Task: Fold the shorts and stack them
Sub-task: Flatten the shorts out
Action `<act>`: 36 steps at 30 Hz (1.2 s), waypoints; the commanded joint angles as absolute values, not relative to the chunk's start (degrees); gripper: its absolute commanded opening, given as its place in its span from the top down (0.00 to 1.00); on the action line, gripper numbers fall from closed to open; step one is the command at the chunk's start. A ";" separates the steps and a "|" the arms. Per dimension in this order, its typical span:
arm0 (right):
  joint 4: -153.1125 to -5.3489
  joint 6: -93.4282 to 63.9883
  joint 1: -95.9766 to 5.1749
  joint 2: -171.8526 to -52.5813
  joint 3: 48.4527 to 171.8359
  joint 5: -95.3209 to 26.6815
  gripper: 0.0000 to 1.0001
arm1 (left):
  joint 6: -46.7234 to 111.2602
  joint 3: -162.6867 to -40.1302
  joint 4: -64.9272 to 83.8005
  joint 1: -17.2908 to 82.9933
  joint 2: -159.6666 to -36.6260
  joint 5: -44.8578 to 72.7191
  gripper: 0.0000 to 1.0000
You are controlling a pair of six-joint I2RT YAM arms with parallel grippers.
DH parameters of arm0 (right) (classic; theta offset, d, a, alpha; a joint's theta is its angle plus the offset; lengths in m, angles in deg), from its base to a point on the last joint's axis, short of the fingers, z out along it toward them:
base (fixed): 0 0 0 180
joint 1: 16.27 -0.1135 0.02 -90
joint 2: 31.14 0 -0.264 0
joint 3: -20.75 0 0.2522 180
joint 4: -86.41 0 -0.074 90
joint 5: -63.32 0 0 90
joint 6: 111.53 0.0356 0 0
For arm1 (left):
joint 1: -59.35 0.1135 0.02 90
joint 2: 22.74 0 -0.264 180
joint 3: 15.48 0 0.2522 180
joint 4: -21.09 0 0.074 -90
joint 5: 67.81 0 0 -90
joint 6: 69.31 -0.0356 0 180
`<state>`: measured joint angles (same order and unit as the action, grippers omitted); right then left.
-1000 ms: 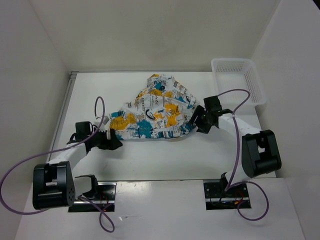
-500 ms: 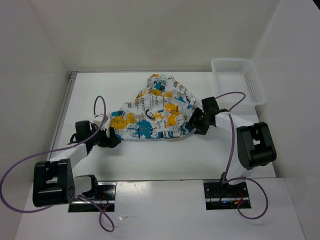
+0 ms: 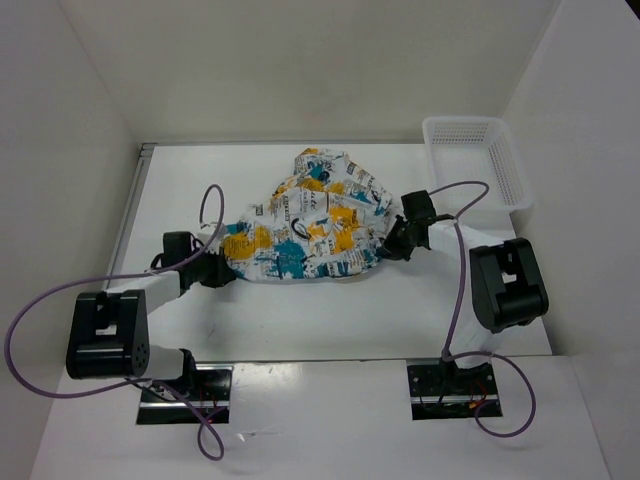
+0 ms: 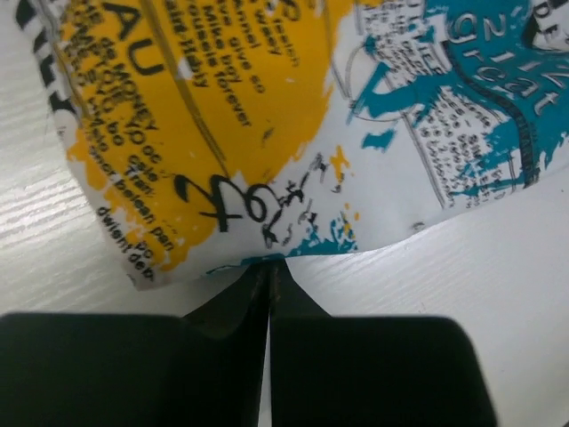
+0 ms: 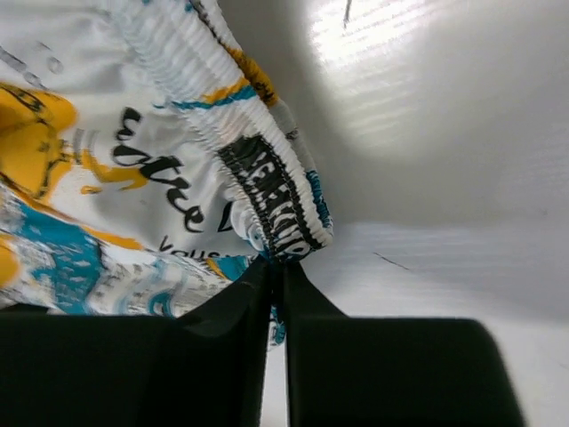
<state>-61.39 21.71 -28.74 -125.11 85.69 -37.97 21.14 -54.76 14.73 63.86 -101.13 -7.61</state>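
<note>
Just one shorts (image 3: 310,225), one basket (image 3: 512,170), left tool (image 4: 268,267), right tool (image 5: 276,267) gripping

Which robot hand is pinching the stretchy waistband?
The right gripper: its jaws close on the ribbed waistband of the shorts. The left gripper pinches a flat, yellow-printed edge.

Item: white table (image 3: 330,320), faint wood-grain top, carrying 2 things: printed shorts (image 3: 305,228), crumpled, lying ctr toward 12 o'clock, & white mesh basket (image 3: 475,160), upright at 2 o'clock in far rt corner, apart from shorts.
</note>
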 commanded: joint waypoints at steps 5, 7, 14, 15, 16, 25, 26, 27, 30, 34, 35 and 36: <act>-59.44 19.43 -28.49 -122.46 96.80 -33.37 1.00 | 20.69 -70.77 0.14 65.15 -99.22 -5.58 1.00; -56.82 18.02 -28.49 -120.00 99.27 -32.49 1.00 | 20.69 -74.66 -1.27 65.85 -98.07 -5.58 1.00; -50.82 13.89 -28.49 -116.92 109.83 -33.79 1.00 | 20.69 -84.79 -5.03 67.09 -94.99 -9.98 1.00; -50.82 14.41 -28.49 -116.31 109.83 -33.80 1.00 | 20.69 -84.79 -6.36 67.09 -94.99 -10.59 1.00; -50.82 14.41 -28.49 -116.30 108.44 -33.80 1.00 | 20.69 -83.22 -8.47 67.09 -93.25 -10.59 1.00; -51.88 17.48 -28.49 -113.75 94.03 -31.08 1.00 | 20.69 -68.71 -11.13 59.45 -93.48 -10.59 0.62; -51.88 17.49 -28.49 -113.23 92.97 -31.07 1.00 | 20.69 -68.70 -11.12 57.09 -94.45 -10.07 0.52; -51.88 18.01 -28.49 -113.23 91.13 -31.07 1.00 | 20.69 -68.70 -9.91 55.93 -95.33 -10.06 0.45; -51.88 18.02 -28.49 -113.23 88.31 -30.55 1.00 | 20.69 -68.70 -7.00 53.64 -98.14 -7.78 0.33; -51.88 18.02 -28.49 -111.92 86.20 -32.64 1.00 | 20.69 -68.09 -2.17 50.92 -105.15 -7.78 0.31; -51.88 18.54 -28.49 -111.91 86.19 -33.61 1.00 | 20.69 -68.61 -2.16 50.04 -106.66 -7.78 0.31; -51.88 18.54 -28.49 -111.30 85.58 -34.75 1.00 | 20.69 -69.40 -2.16 48.29 -107.81 -7.78 0.31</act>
